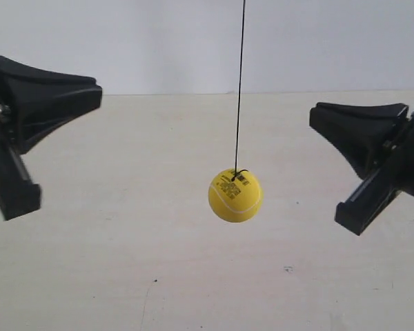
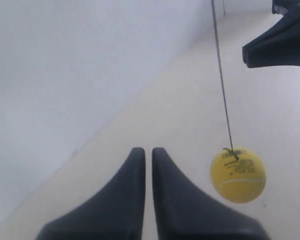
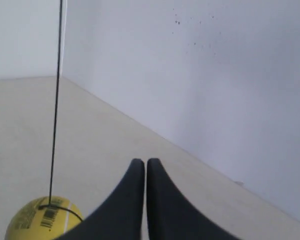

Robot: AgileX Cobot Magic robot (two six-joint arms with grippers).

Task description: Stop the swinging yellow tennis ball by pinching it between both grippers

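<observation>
We are observing the yellow tennis ball hanging on a black string above the surface, between both hands and touching neither. We are finding the left hand closed together, and the right hand likewise closed together

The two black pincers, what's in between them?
Only the yellow tennis ball hanging on its black string; the exterior view shows it touching neither.
</observation>
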